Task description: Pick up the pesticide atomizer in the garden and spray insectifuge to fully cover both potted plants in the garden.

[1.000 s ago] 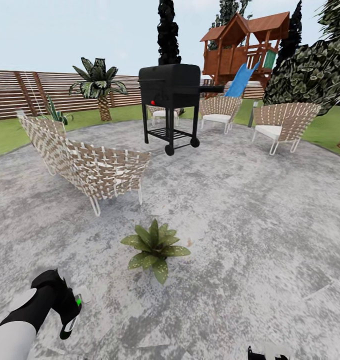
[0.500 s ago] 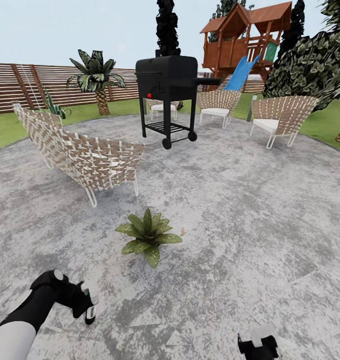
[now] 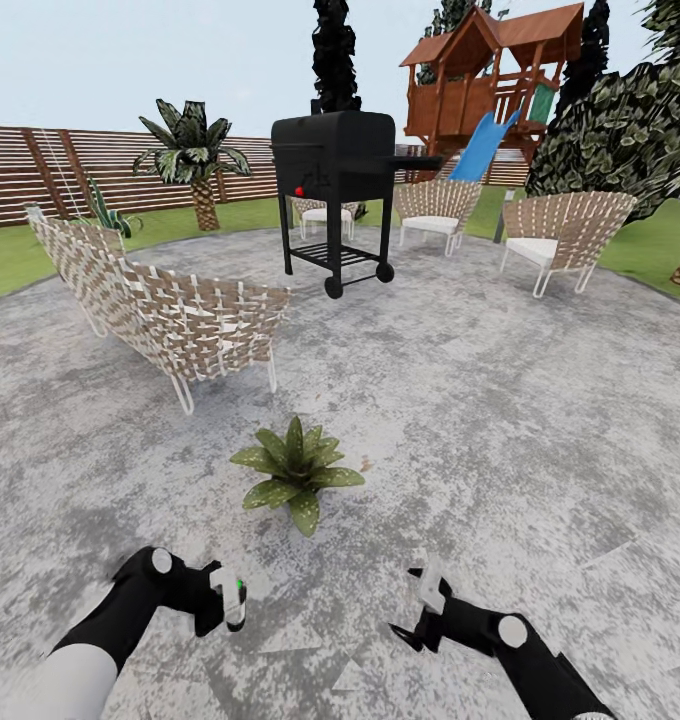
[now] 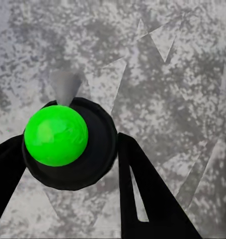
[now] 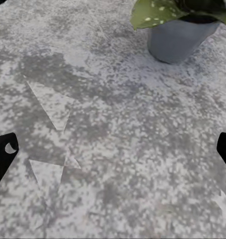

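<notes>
two arms in my head view, both low over the grey stone patio (image 3: 500, 420). left end effector (image 3: 227, 600) sits in front of me to the left, right end effector (image 3: 425, 600) to the right, well apart from each other.

left wrist view: left end effector's dark fingers (image 4: 147, 199) are closed around a dark round object w/ a bright green ball-shaped top (image 4: 56, 135). i take it for the pesticide atomizer (image 4: 88, 154), seen end-on, so can't make out the rest of its shape. in head view only a small white piece w/ a green dot shows at that end effector.

right wrist view: right end effector's two black fingertips (image 5: 4, 154) sit at opposite edges of frame, so it's spread wide w/ nothing between, just patio stone below.

one potted plant (image 3: 296, 472) stands on the patio between and a bit ahead of the two end effectors, near both but touching neither. green speckled pointed leaves; its grey pot (image 5: 180, 39) shows in the right wrist view, upright.

beyond it: woven chair (image 3: 170, 315) to the left, black grill (image 3: 337, 190) further back, more woven chairs (image 3: 560, 245) behind right, wooden playhouse w/ blue slide (image 3: 485, 95), slatted fence (image 3: 50, 175), palm (image 3: 192, 150), lawn (image 3: 5, 260) around the patio.
</notes>
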Robot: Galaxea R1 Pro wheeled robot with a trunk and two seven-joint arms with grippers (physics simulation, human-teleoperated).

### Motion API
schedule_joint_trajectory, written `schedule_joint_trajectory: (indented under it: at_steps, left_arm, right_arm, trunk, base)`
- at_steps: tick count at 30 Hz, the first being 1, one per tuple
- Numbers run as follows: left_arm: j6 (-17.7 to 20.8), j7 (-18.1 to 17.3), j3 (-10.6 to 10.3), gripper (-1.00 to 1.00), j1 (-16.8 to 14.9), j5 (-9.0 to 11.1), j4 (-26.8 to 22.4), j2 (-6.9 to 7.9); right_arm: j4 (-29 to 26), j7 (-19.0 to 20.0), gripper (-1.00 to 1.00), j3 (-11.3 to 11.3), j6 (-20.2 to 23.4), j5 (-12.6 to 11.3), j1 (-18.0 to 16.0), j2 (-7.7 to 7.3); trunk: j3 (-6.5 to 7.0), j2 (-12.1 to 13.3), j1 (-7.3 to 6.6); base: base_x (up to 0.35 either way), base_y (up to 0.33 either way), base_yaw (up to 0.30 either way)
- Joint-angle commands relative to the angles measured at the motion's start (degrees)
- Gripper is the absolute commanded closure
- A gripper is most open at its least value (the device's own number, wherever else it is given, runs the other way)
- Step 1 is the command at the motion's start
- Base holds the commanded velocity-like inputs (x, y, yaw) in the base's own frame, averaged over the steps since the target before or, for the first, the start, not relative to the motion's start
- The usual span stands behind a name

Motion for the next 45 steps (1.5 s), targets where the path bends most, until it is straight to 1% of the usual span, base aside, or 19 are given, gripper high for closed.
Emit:
schedule_joint_trajectory:
  at_steps: [1,3,4,6,7,8,10,16,17,19,21,22,24,27,31,35,39,42,45]
  left_arm:
    - [0.2,-0.8,-0.9,1.00,-0.4,-0.4,2.4,-0.73]
    - [0.6,-3.4,-1.7,1.00,-0.8,-0.6,5.3,-2.79]
    - [0.8,-3.7,-1.8,1.00,-0.8,-0.8,5.5,-3.37]
    - [0.9,-3.7,-2.4,1.00,-0.8,-1.2,5.8,-4.71]
    - [0.9,-3.7,-2.7,1.00,-0.8,-1.2,5.8,-5.00]
    - [0.9,-3.7,-2.9,1.00,-0.8,-1.3,5.8,-5.19]
    - [0.8,-3.4,-3.3,1.00,-0.7,-1.3,5.8,-5.34]
    - [0.0,-1.3,-3.8,1.00,-0.1,-1.7,5.0,-5.22]
    - [-0.1,-1.0,-3.8,1.00,0.0,-1.8,5.0,-5.11]
    - [-0.6,-0.7,-3.8,1.00,0.0,-1.8,5.0,-4.79]
    - [-5.9,-0.6,-3.8,1.00,0.0,-2.0,5.0,-4.89]
    - [-7.1,-0.5,-3.7,1.00,0.0,-2.0,5.1,-4.99]
    - [-8.1,-0.1,-3.7,1.00,0.0,-2.0,5.4,-5.23]
    - [-8.7,2.6,-5.3,1.00,0.0,-1.9,5.6,-5.26]
    - [-8.8,3.5,-8.1,1.00,0.0,-1.8,5.8,-5.54]
    - [-9.0,3.5,-9.0,1.00,0.0,-1.7,5.8,-6.28]
    - [-9.0,3.4,-9.3,1.00,0.0,-1.7,5.8,-8.00]
    - [-9.0,3.4,-11.4,1.00,0.0,-1.6,5.8,-8.45]
    - [-9.1,3.4,-12.1,1.00,0.0,-1.4,5.8,-8.92]
  right_arm:
    - [-0.2,0.3,-1.00,-0.1,-0.3,0.5,-0.1,1.00]
    - [-0.2,0.4,-1.00,0.4,-0.3,0.7,-0.2,3.95]
    - [-0.1,0.4,-1.00,1.8,-0.4,0.8,-0.2,4.51]
    - [0.0,0.4,-1.00,6.7,-0.4,0.9,-0.2,4.94]
    - [0.0,0.5,-1.00,8.5,-0.4,0.8,-0.2,5.01]
    - [-0.1,0.5,-1.00,9.4,-0.4,0.8,-0.2,5.05]
    - [-0.2,0.5,-1.00,10.1,-0.4,0.7,-0.2,5.25]
    - [-0.1,1.4,-1.00,10.4,-0.4,0.6,-0.2,5.44]
    - [-0.1,2.0,1.00,10.4,-0.4,0.6,-0.2,5.44]
    - [-0.2,2.6,1.00,10.4,-0.4,0.6,-0.2,5.44]
    - [-0.4,2.8,1.00,10.4,-0.4,0.6,-0.2,5.54]
    - [-0.5,2.8,1.00,10.4,-0.4,0.6,-0.2,5.86]
    - [-0.5,2.8,1.00,10.4,-0.3,0.6,-0.3,7.79]
    - [-0.8,2.8,1.00,10.4,-0.3,0.6,-0.4,8.78]
    - [-1.4,2.8,1.00,10.4,-0.3,0.6,-0.4,9.35]
    - [-1.4,2.8,1.00,10.4,-0.2,0.6,-0.4,9.40]
    - [-1.3,2.7,1.00,10.4,-0.3,0.7,-0.4,9.40]
    - [-1.3,2.7,1.00,10.4,-0.3,0.8,-0.4,9.40]
    - [-1.3,2.7,1.00,10.3,-0.2,0.8,-0.4,9.33]
  trunk:
    - [-0.05,0.0,-0.01]
    - [-0.05,0.0,-0.01]
    - [-0.05,0.0,-0.01]
    - [-0.05,0.0,-0.01]
    - [-0.05,0.0,-0.01]
    - [-0.05,0.0,-0.01]
    - [-0.05,0.0,-0.01]
    - [-0.05,0.0,-0.01]
    - [-0.05,0.0,-0.01]
    - [-0.05,0.0,-0.01]
    - [-0.05,0.0,-0.01]
    - [-0.05,0.0,-0.01]
    - [-0.05,0.0,-0.01]
    - [-0.05,0.0,-0.01]
    - [-0.05,0.0,-0.01]
    - [-0.05,0.0,-0.01]
    - [-0.05,0.0,-0.01]
    - [-0.05,0.0,-0.01]
    - [-0.05,0.0,-0.01]
  base:
    - [0.000,0.000,0.000]
    - [0.000,0.000,0.000]
    - [0.000,0.000,0.000]
    - [0.000,0.000,0.000]
    - [0.000,0.000,0.000]
    - [0.000,0.000,0.000]
    - [0.000,0.000,0.000]
    - [0.000,0.000,0.000]
    - [0.000,0.000,0.000]
    - [0.000,0.000,0.000]
    - [0.000,0.000,0.000]
    - [0.000,0.000,0.000]
    - [0.000,0.000,0.000]
    - [0.000,0.000,0.000]
    - [0.000,0.000,0.000]
    - [0.000,0.000,0.000]
    - [0.000,0.000,0.000]
    - [0.000,0.000,0.000]
    - [0.000,0.000,0.000]
